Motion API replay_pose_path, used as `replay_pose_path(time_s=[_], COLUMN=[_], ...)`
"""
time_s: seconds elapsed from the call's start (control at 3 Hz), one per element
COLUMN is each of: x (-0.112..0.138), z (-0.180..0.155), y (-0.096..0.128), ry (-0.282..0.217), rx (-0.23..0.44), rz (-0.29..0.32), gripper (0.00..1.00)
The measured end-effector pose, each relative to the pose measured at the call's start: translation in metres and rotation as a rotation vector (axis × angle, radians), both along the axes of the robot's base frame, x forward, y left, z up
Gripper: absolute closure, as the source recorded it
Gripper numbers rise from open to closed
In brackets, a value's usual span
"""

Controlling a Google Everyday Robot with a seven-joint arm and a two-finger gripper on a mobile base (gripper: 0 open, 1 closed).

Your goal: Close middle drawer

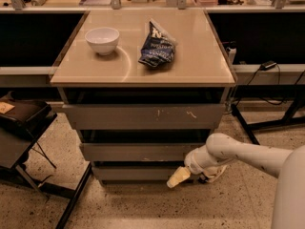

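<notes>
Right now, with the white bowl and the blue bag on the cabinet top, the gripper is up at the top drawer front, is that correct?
Not quite. The camera view shows the gripper low down, in front of the bottom drawer front, just under the middle drawer. The white bowl and blue bag are on the cabinet top.
</notes>
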State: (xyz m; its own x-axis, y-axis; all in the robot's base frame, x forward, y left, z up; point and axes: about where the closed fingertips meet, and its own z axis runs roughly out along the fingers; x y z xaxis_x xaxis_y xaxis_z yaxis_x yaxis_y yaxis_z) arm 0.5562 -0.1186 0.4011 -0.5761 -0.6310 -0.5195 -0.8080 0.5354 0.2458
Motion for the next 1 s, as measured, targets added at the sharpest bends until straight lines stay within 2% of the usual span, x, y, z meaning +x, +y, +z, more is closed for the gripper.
replay_pose_path(time_s=[0.33, 0.67, 1.0], x=[0.029, 0.045, 0.045], z=[0.011, 0.021, 0.021], y=[-0.009, -0.014, -0.014], ry=[-0.027, -0.047, -0.047], rx=[-0.062, -0.093, -0.093], rz=[-0.029, -0.043, -0.043], gripper=[0.00, 0.00, 0.00])
